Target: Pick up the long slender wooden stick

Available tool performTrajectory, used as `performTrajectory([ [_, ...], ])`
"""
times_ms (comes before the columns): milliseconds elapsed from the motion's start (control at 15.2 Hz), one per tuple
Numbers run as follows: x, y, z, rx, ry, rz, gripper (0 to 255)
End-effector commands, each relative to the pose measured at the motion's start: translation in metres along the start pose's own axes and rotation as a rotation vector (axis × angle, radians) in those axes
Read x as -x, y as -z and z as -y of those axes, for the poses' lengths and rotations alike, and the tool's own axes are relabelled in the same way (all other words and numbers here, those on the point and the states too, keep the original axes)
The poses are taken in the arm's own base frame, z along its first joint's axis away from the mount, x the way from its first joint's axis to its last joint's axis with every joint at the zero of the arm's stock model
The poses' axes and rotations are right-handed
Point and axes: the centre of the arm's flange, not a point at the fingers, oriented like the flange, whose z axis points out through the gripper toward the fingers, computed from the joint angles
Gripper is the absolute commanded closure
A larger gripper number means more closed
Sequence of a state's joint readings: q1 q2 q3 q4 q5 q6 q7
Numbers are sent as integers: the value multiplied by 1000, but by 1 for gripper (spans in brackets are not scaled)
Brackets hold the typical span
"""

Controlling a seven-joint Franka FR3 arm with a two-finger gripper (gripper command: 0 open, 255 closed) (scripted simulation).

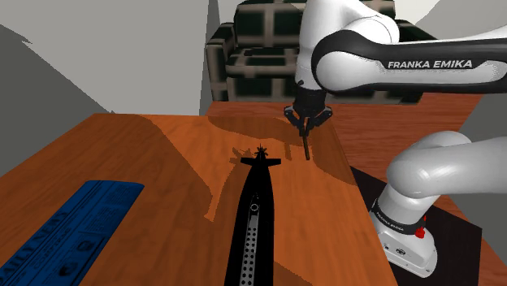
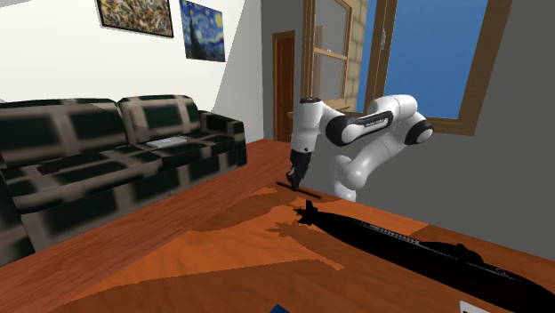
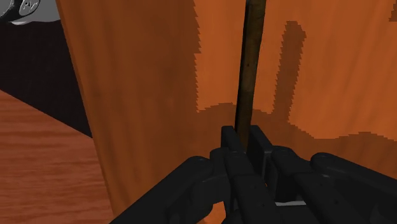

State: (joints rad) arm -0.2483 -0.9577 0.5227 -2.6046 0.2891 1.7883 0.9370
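Observation:
A thin dark brown stick point(image 3: 248, 70) is clasped between my two black fingers point(image 3: 230, 139), and it runs straight away from the hand over the orange-brown wooden table point(image 3: 146, 83). In the shoulder view my gripper point(image 1: 307, 123) hangs near the table's far right part, with the stick point(image 1: 305, 149) pointing out from it towards the near side. In the second exterior view the stick point(image 2: 305, 189) lies nearly level under the gripper point(image 2: 296, 175), just above the tabletop point(image 2: 222, 240). The gripper is shut on the stick.
A long black submarine-like model point(image 1: 253, 215) lies on the table just on the near side of the gripper. A blue box point(image 1: 69, 227) sits at the shoulder view's lower left. A dark checked sofa point(image 1: 260, 57) stands beyond the table's far edge.

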Motion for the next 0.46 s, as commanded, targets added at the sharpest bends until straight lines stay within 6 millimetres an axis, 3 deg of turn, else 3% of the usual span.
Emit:
performTrajectory([
  [0,-3,11,-1,0,0,0,255],
  [264,-6,32,-1,0,0,0,255],
  [396,-6,33,-1,0,0,0,255],
])
